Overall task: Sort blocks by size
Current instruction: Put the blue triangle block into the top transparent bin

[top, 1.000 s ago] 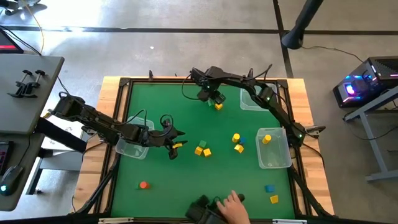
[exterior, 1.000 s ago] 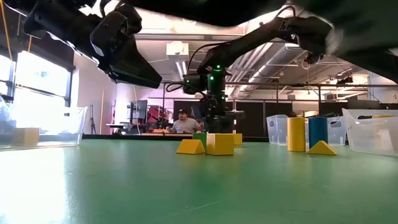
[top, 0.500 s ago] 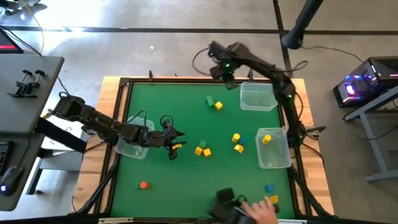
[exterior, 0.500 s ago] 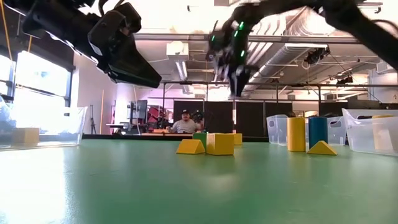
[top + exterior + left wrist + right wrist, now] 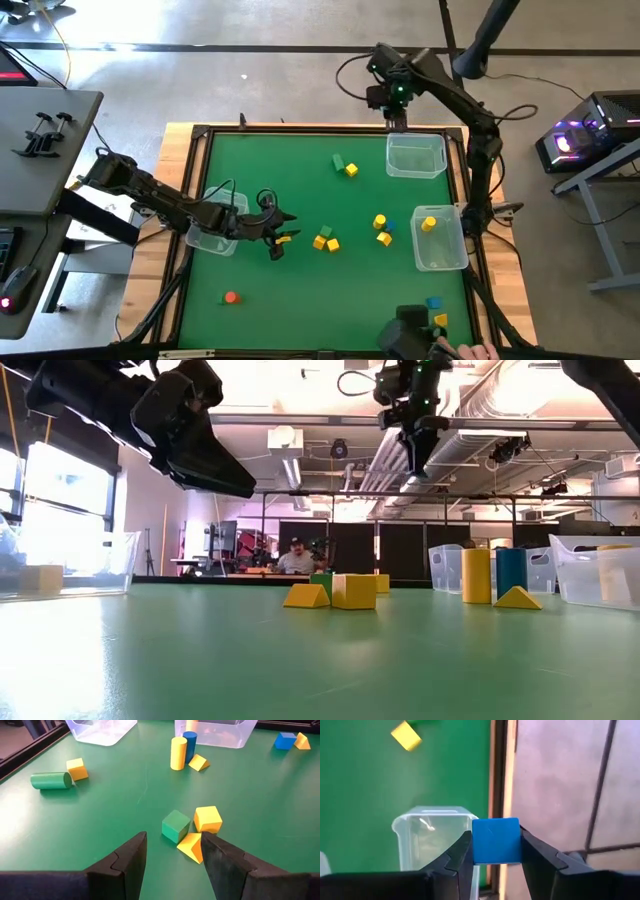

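Above the far edge of the tabletop [image 5: 250, 180], your right gripper [image 5: 495, 851] hangs high in the air with a blue cube [image 5: 495, 840] clamped between its fingers — directly over the rim of the far clear bin [image 5: 415, 156]. In the right wrist view the bin's open mouth sits just below the cube, with the table's border and the floor beside it.

Your left gripper [image 5: 172, 854] hovers low over the middle-left of the tabletop, its fingers apart and holding nothing. Just ahead of its fingertips lie three blocks in a tight cluster: a green cube [image 5: 176, 825], a yellow cube [image 5: 208, 818] and a yellow wedge [image 5: 192, 847], the wedge nearly touching the right-hand finger in that view. Beneath that arm sits a second bin [image 5: 210, 237] at the left side.

Farther out, a yellow cylinder [image 5: 178, 753] stands upright with a blue cylinder [image 5: 189, 744] right behind it and another yellow wedge [image 5: 198, 762] beside them. Near the far edge a green cylinder [image 5: 51, 780] lies on its side next to a small yellow cube [image 5: 77, 769]. A third bin [image 5: 439, 239] on the right holds a yellow block [image 5: 429, 224]. An orange-red piece [image 5: 231, 297] sits near the front left, and a blue block [image 5: 434, 303] with a yellow one [image 5: 440, 319] lie at the front right — close to a person's hand [image 5: 468, 352] at the near edge.
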{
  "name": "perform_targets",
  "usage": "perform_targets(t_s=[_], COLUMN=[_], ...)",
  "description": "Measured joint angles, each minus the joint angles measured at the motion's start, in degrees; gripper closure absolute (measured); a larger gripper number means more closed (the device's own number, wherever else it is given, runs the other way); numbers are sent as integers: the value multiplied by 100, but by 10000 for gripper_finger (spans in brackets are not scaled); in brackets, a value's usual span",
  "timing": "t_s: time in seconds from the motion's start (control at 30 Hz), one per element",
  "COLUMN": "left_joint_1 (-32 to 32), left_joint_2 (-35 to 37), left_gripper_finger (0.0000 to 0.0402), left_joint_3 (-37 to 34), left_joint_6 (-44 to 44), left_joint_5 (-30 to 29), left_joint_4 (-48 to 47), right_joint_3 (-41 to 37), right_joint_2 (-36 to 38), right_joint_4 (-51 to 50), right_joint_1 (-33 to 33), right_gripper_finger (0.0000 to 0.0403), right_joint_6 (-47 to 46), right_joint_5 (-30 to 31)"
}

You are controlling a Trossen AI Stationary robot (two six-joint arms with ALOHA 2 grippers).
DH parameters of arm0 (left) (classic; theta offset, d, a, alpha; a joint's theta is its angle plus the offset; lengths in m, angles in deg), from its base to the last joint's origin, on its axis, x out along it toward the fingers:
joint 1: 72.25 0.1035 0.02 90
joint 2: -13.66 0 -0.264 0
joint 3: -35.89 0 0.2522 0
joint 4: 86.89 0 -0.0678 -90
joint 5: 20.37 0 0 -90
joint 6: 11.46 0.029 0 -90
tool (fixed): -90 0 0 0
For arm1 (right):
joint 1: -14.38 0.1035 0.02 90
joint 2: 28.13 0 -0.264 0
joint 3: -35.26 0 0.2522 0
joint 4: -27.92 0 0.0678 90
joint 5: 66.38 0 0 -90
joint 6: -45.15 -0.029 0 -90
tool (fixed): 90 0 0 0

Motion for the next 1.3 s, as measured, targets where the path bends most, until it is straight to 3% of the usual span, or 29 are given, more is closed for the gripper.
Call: perform_targets(t_s=[0.1,0.27,0.4,0.7,0.87,1.03,1.3], left_joint_1=[0,-8,-58,-149,-140,-140,-140], left_joint_2=[0,0,0,0,0,0,0], left_gripper_finger=[229,229,229,229,229,229,229], left_joint_3=[0,0,0,0,0,0,0], left_joint_6=[-1,0,-3,-2,18,52,50], left_joint_5=[-1,-7,-17,-232,-263,-264,-262], left_joint_4=[-12,-31,-28,10,9,6,10], right_joint_3=[-100,-756,-1775,-4465,-5540,-6189,-6509], right_joint_2=[0,18,313,1551,1772,1762,1751], right_joint_4=[30,12,355,2432,3139,4030,4717], right_joint_1=[-60,-164,-340,-641,-652,-643,-876], right_gripper_finger=[276,276,276,276,276,276,276], right_joint_6=[43,116,234,468,507,599,609], right_joint_5=[-385,-264,-281,-357,-376,-407,-382])
